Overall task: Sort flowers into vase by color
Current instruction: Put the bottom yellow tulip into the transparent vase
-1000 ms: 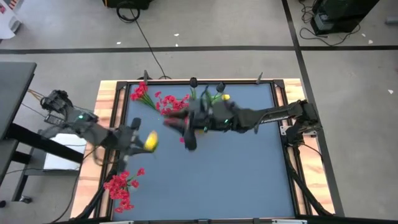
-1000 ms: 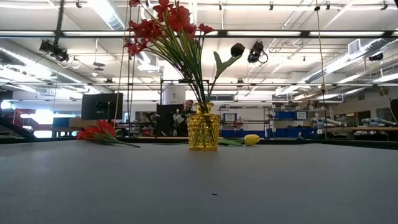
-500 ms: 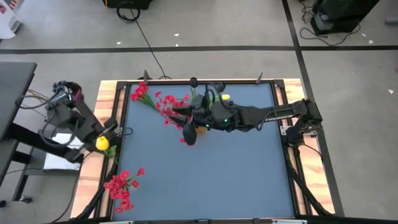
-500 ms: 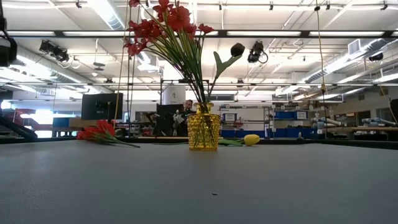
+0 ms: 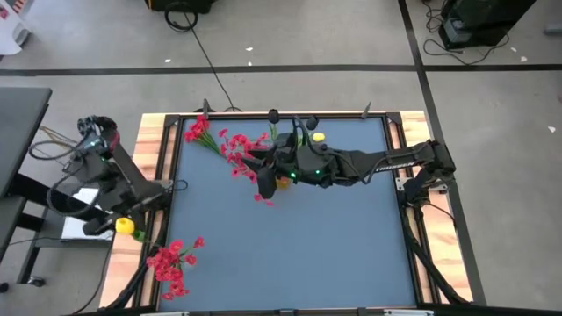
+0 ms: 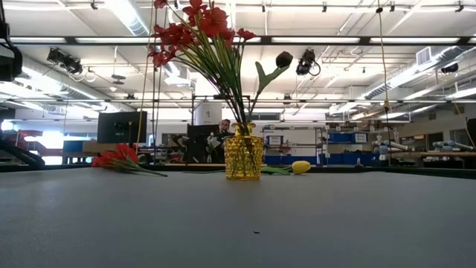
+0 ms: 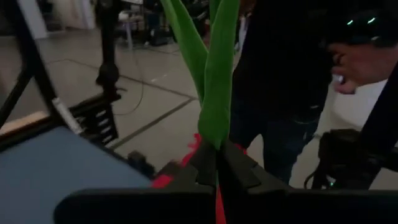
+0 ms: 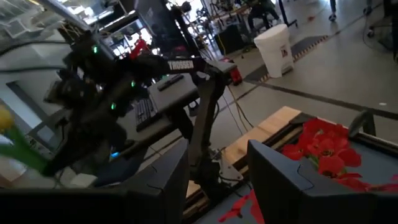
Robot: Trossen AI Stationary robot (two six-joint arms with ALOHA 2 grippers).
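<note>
My left gripper is off the table's left edge, shut on a yellow tulip with long green leaves. My right gripper is open and hovers over the table's far middle, by the yellow glass vase. The vase stands upright and holds red flowers and one dark bud. More red flowers lie at the far left and at the near left corner. Another yellow tulip lies near the far edge. My left gripper pinches the tulip's green stem between its two fingers, just below where the leaves spread. The leaves stand out beyond the fingertips. The flower is lifted clear, out past the table's left edge; its head does not show in the wrist view.
Blue table top inside a wooden frame. A person in dark clothes stands beyond the left arm, one hand raised. A desk and cables lie left of the table.
My left gripper, still shut on the yellow tulip, has swung from above the table's left part out over the left edge and toward the near side. My right gripper has drawn a little toward the far edge, over the vase.
</note>
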